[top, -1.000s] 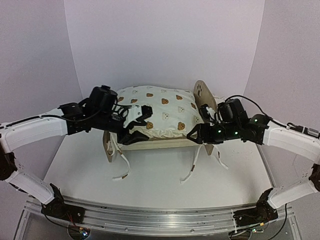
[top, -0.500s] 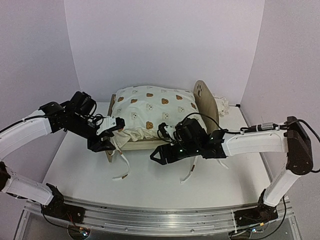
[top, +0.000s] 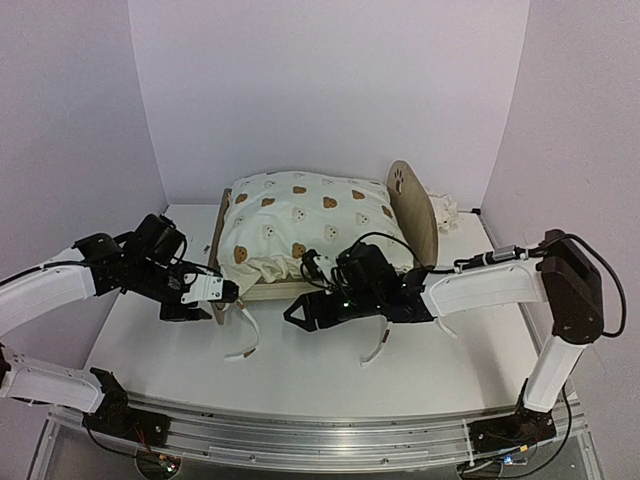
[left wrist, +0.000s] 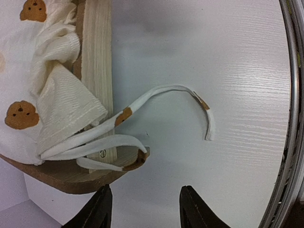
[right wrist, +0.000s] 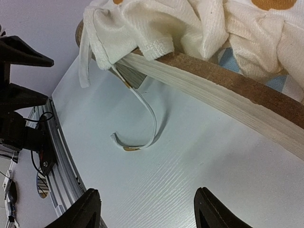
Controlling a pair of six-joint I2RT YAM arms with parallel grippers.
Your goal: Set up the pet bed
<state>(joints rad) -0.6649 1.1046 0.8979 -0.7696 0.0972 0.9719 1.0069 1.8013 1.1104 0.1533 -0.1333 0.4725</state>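
Bed: the bed (top: 414, 210) stands at the 12 o'clock side of the bench (top: 300, 385), headboard at its 3 o'clock end.
Cushion: the cushion (top: 310, 215) is heaped on the bed and bunched over the near rail (right wrist: 228, 90). Its ties (top: 245, 338) trail loose on the bench, which I judge is why I hang low here.
Left claw: my left claw (top: 222, 293) is partly open and empty, at the bed's 8 o'clock corner.
Left wrist view: the footboard (left wrist: 66, 176) is at 10 o'clock and a tie (left wrist: 175, 89) across the middle, both apart from my fingers.
Right claw: my right claw (top: 297, 312) is spread wide and empty, at the bed's 6 o'clock.
Right wrist view: the rail runs from 12 to 3 o'clock, with a tie loop at 9, clear of me.
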